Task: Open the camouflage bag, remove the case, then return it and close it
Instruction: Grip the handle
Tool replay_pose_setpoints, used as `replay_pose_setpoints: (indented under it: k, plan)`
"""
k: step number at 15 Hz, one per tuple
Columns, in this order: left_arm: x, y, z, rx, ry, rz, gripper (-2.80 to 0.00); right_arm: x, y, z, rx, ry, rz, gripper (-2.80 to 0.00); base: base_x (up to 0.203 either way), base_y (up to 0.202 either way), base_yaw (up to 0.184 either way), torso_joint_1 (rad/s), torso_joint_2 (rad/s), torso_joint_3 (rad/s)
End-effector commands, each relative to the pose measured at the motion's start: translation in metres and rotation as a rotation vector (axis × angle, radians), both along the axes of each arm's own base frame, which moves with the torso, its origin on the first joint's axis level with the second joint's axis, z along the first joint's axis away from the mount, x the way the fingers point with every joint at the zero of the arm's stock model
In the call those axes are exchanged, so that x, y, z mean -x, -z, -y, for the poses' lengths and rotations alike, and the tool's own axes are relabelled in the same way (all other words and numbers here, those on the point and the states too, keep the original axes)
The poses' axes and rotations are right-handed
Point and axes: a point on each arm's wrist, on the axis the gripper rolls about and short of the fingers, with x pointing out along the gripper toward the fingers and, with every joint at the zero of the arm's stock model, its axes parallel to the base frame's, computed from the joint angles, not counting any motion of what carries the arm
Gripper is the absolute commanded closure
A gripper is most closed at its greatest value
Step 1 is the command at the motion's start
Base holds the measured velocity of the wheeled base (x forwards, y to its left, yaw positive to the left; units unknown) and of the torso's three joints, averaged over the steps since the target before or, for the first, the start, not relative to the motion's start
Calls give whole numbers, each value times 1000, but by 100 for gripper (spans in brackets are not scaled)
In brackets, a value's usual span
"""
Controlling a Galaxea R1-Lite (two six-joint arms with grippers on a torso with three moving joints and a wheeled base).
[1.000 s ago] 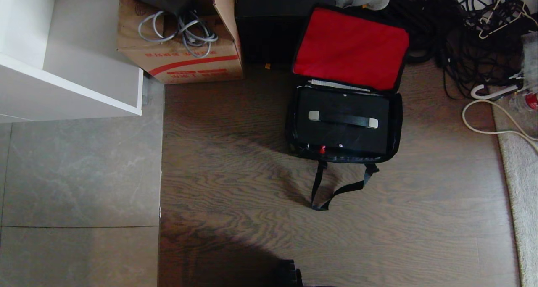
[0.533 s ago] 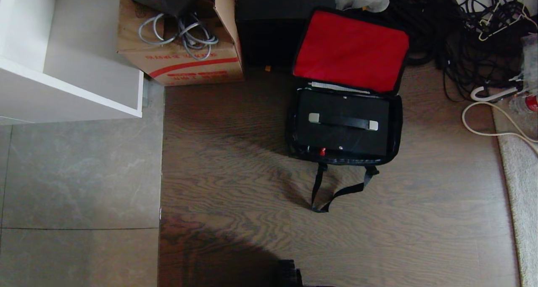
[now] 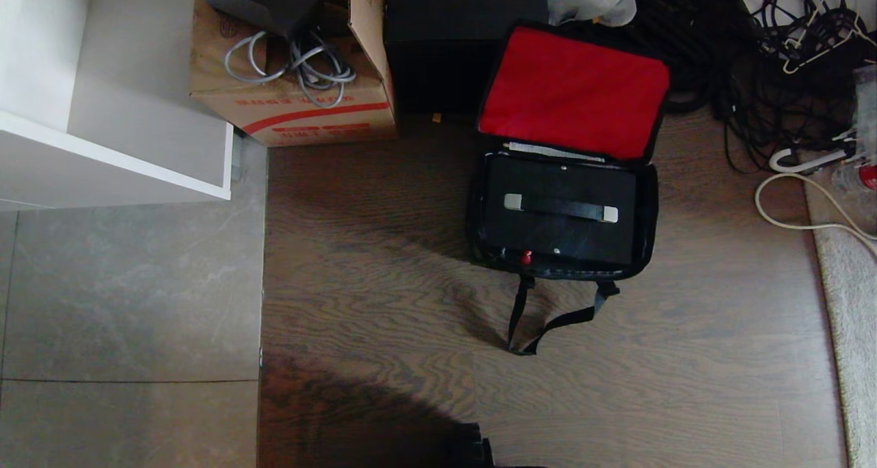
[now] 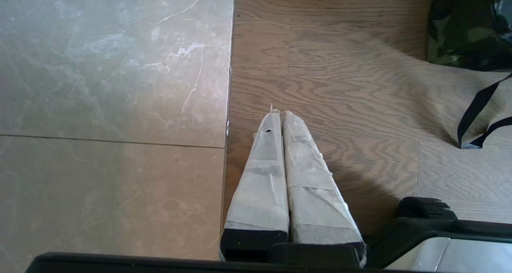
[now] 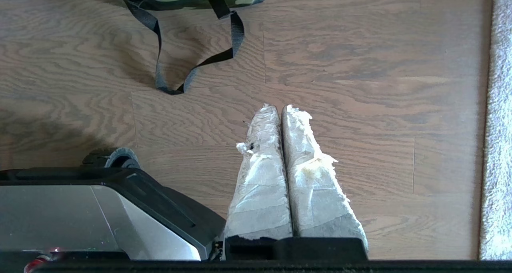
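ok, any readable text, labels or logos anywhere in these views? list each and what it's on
None can be read.
Cardboard box: red print above and below a red stripe, too blurred to read.
Tall black box: faint round emblem on top, no legible lettering.
Camouflage bag and case: no text visible.

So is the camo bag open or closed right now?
Open. The camouflage bag has its red-lined flap folded back, and the case lies inside, handle showing.
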Motion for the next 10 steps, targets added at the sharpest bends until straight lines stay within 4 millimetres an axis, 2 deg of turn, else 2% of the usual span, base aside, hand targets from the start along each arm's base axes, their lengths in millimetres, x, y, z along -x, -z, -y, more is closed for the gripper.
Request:
replay_pose_setpoints:
  k: [1,10]
  plan:
    - [-1,2,0,1,0,-7,0,0,0,0,0,-1,-4,0,0,0,0,0,0,0]
    - [-1,2,0,1,0,-7,0,0,0,0,3,-3,-1,0,0,0,0,0,0,0]
